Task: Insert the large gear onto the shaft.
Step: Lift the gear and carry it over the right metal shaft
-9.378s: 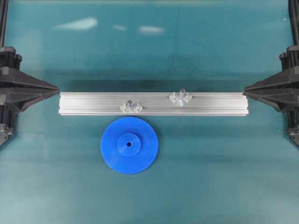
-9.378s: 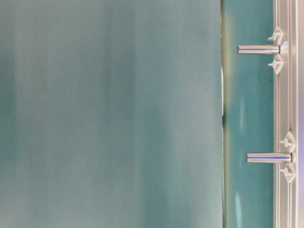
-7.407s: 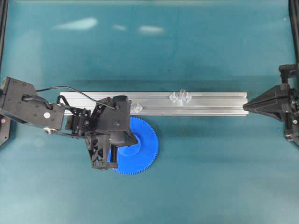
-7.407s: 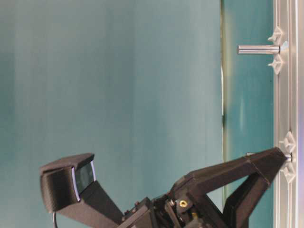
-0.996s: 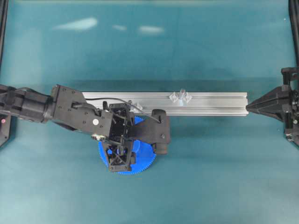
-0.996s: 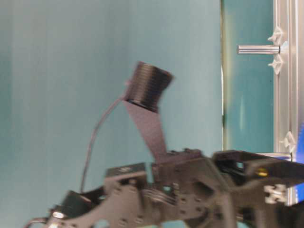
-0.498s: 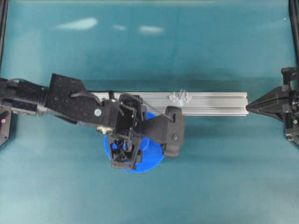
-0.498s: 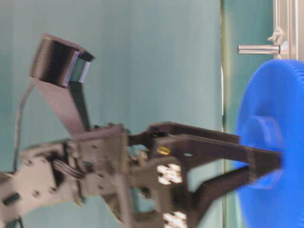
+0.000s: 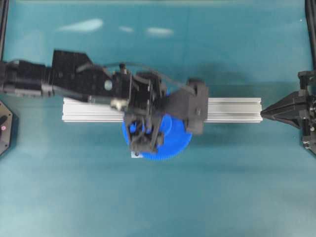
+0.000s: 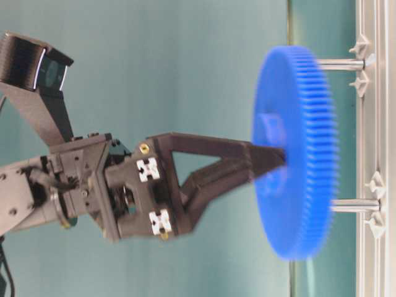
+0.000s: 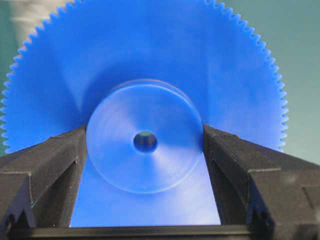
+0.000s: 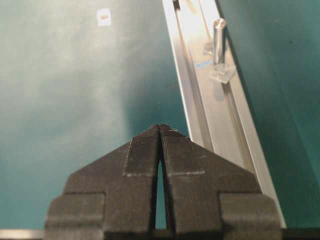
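Observation:
My left gripper (image 11: pixel 145 142) is shut on the raised hub of the large gear (image 11: pixel 150 60), with one black finger (image 11: pixel 55 155) pressed to each side of it. The bright-blue gear (image 10: pixel 303 154) hangs level in the air above the aluminium rail (image 10: pixel 371 124). From table level it sits over the stretch between two silvery pins, and I cannot tell which is the shaft: one (image 10: pixel 339 64) stands beside its rim, the other (image 10: pixel 354 205) under it. Overhead, the gear (image 9: pixel 175 143) and left gripper (image 9: pixel 143 140) hide both pins. My right gripper (image 12: pixel 160 130) is shut and empty at the rail's right end (image 9: pixel 264 113).
The rail (image 9: pixel 232 109) lies left to right across the teal table. In the right wrist view one pin (image 12: pixel 218 37) stands on the rail (image 12: pixel 210 110) between clear mounts. A small white sticker (image 12: pixel 104 16) lies on the table in front of the rail.
The left gripper has lifted the gear off the table and carried it up, right and back over the rail. The right arm has come lower.

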Available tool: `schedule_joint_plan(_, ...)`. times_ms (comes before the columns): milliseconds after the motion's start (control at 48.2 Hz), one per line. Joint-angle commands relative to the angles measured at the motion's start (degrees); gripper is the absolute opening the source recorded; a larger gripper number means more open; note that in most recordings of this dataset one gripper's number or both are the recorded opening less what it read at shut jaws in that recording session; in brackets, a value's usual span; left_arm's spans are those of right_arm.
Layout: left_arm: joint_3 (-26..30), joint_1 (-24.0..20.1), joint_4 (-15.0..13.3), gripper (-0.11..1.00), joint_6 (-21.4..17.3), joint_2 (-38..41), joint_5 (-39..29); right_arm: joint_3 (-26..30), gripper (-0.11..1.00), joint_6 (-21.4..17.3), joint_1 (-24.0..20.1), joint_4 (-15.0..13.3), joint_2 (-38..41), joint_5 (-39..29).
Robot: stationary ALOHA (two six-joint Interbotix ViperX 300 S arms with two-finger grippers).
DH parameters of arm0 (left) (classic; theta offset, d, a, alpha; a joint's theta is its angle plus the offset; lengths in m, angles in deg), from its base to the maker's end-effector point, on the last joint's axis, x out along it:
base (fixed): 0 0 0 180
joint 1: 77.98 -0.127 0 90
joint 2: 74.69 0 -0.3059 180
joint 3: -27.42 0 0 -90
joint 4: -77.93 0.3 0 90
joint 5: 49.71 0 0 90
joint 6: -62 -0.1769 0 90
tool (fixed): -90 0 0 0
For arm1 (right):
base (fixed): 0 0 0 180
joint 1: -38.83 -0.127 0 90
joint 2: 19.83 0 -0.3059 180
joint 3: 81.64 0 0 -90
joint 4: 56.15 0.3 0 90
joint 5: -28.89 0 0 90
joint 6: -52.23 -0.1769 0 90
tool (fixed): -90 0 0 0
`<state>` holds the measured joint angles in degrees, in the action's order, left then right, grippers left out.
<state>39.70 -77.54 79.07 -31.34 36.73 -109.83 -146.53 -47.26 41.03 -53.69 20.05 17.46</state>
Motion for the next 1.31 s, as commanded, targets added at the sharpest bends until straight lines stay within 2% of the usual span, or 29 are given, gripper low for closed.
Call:
schedule_joint_plan(0,2.64,-1.49,0.09,0.76,-1.14,-2.11,0.53,0.53,0.05,-0.62,0.09,0.0,-0.18,0.44)
schedule_joint_plan(477,10.99,-4.75,0.35,0.76,-7.73,4.39,0.53,0.62,0.05,-0.53,0.18,0.0,-3.16,-0.79)
schedule_joint_plan(768,15.91,-6.59,0.35,0.76,-10.46,8.53,0.53,0.53,0.05,-0.53,0.18,0.0,-3.08,-0.79)
schedule_joint_plan(1286,21.97,-7.47,0.35,0.76,-10.9,16.61,1.49,0.09,0.05,-0.62,0.35,0.0,-3.16,-0.79)
